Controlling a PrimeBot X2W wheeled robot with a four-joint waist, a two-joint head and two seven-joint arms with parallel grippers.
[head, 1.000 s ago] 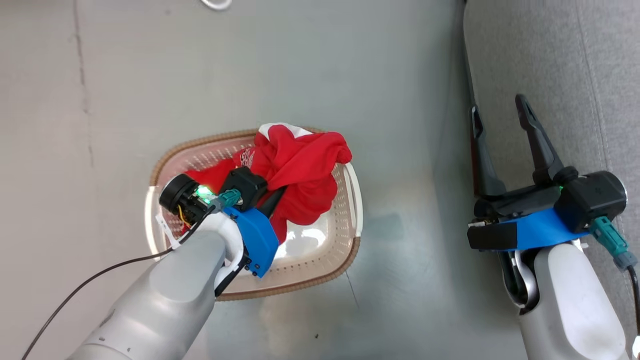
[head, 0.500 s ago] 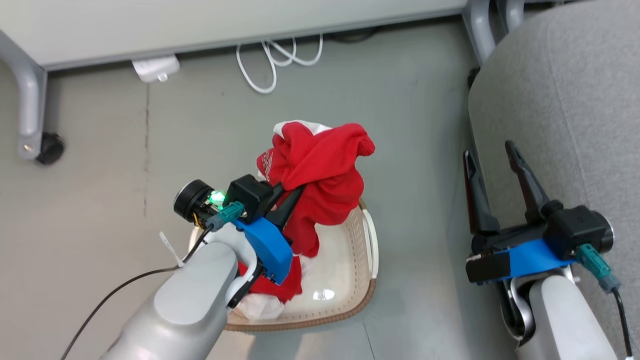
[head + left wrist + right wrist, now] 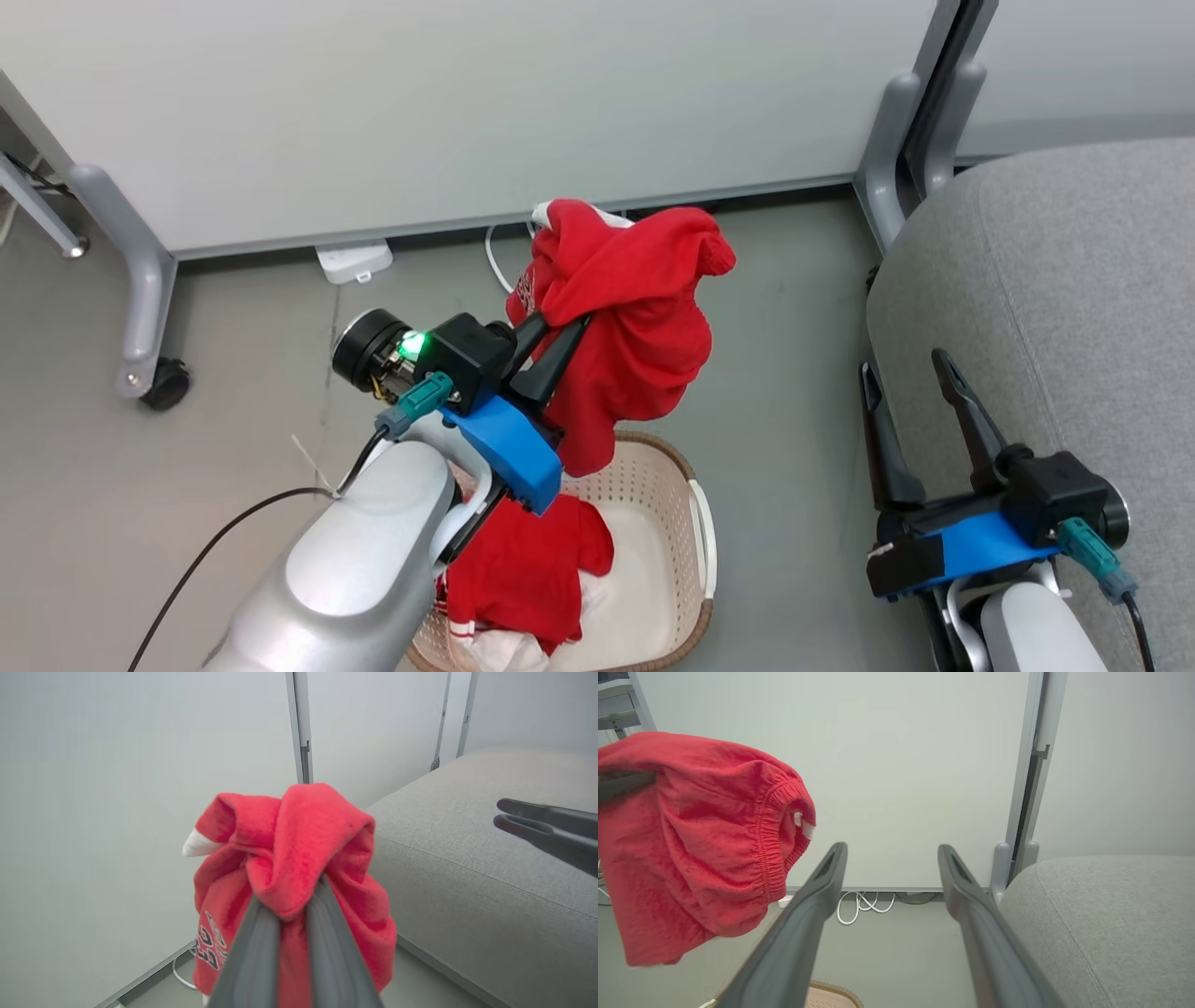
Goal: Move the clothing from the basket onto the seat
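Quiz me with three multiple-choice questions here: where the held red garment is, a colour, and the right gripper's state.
1. Where is the bunched bright red fabric garment relative to the cream-white perforated plastic basket? A inside it; B in the air above it; C beneath it.
2. What colour is the small lit lamp on the left wrist? A green; B orange; C white.
3. The right gripper is: A shut on cloth; B open, empty; C shut on a handle.
Answers: B, the left gripper holds it up over the basket; A, it glows green; B, its fingers stand apart, nothing between.
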